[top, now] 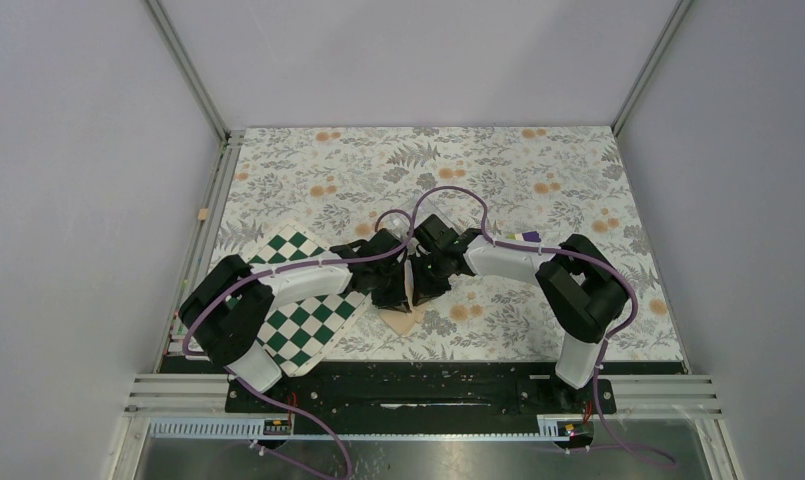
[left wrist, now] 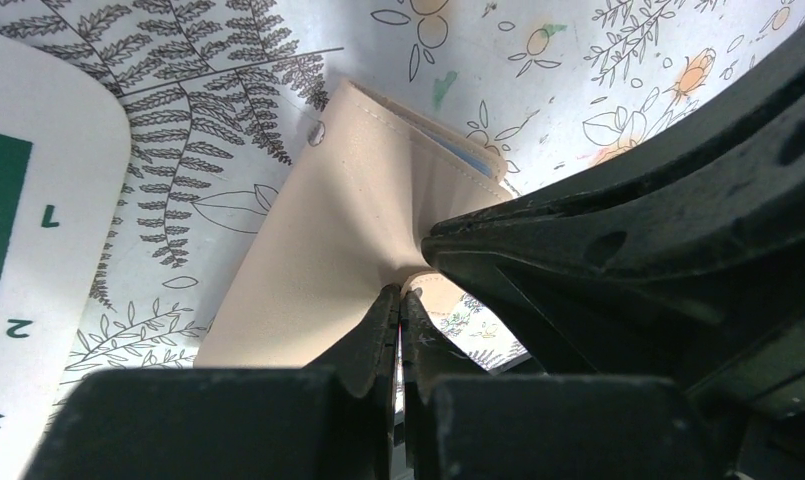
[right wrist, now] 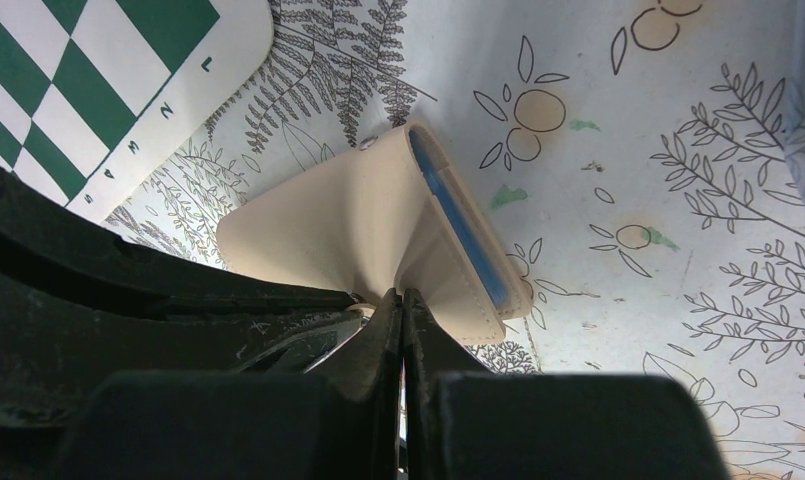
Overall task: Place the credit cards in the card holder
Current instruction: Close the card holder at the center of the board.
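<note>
The tan card holder [top: 402, 319] is lifted at one end above the floral mat, with its low corner near the mat. Both grippers pinch its raised edge from opposite sides. In the left wrist view, my left gripper [left wrist: 399, 293] is shut on a fold of the card holder [left wrist: 318, 250]. In the right wrist view, my right gripper [right wrist: 402, 295] is shut on the card holder [right wrist: 338, 230], whose halves gape and show the blue lining [right wrist: 468, 230]. From above, the left gripper [top: 400, 283] and right gripper [top: 422, 283] almost touch. A credit card is partly in view.
The green-and-white chequered board [top: 313, 320] lies under my left arm, just left of the card holder. A small purple and yellow-green credit card sits behind my right forearm. The right arm's black body [left wrist: 658, 250] fills the right of the left wrist view.
</note>
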Available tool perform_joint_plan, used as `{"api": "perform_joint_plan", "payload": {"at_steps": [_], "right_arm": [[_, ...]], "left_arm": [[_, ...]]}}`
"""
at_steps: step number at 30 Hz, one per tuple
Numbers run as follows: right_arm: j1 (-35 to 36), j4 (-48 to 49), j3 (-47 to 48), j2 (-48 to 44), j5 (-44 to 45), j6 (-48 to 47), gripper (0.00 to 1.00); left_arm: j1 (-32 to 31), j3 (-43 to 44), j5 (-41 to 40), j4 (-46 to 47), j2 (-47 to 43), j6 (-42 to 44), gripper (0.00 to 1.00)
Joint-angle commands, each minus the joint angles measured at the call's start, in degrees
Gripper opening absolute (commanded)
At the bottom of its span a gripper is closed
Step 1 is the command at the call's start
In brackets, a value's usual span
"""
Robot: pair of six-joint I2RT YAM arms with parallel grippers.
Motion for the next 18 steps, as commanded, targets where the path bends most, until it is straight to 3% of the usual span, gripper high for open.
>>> {"api": "perform_joint_plan", "payload": {"at_steps": [1, 18], "right_arm": [[0.10, -2.68, -1.25, -0.02, -0.87, -1.04, 0.00], [0.10, -2.63, -1.38, 0.08, -1.21, -1.13, 0.00]], "left_arm": [[0.31, 0.46, -5.45, -3.28, -0.74, 0.22, 0.00], [0.75, 0.98, -6.45, -3.93, -1.40, 1.16, 0.00]]}}
